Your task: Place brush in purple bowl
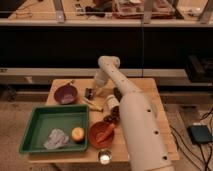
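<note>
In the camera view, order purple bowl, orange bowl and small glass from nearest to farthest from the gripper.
The gripper hangs over the back part of the table.
1. Purple bowl, left in view.
2. Orange bowl, toward the front.
3. Small glass, front edge.

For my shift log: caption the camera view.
Gripper low over the table at the brush, beside the purple bowl.

Just right of the purple bowl (pixel 65 93) the claw (pixel 94 90) hangs at the brush (pixel 89 94) — a small dark blur, its handle not made out — and further right the arm (pixel 135 125) hides part of the tabletop (pixel 152 97) before leaving the bottom edge.
</note>
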`<control>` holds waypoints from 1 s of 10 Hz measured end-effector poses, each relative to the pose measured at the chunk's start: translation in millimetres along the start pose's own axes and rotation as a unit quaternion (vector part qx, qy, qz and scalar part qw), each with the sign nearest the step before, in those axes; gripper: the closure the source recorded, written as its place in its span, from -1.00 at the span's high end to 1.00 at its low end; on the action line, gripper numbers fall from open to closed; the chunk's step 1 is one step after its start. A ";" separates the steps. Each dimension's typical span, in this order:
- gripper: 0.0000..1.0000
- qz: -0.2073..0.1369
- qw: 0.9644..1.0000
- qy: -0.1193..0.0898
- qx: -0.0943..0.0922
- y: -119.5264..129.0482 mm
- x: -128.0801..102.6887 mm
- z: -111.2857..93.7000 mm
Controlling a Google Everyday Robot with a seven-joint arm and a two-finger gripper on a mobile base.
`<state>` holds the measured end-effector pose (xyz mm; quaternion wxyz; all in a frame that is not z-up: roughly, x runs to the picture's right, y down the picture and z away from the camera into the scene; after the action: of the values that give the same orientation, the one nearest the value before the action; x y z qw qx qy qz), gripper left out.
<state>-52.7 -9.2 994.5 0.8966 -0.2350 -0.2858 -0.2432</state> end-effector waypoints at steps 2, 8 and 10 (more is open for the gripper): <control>-1.00 0.001 0.999 -0.026 0.039 1.3 -4.7 -36.2; -1.00 -0.077 0.984 -0.063 0.151 -4.0 -96.4 -167.0; -1.00 -0.122 0.974 -0.078 0.171 -6.0 -129.5 -180.0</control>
<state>-77.4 -75.6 784.4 0.8620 -0.0595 -0.4190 -0.2790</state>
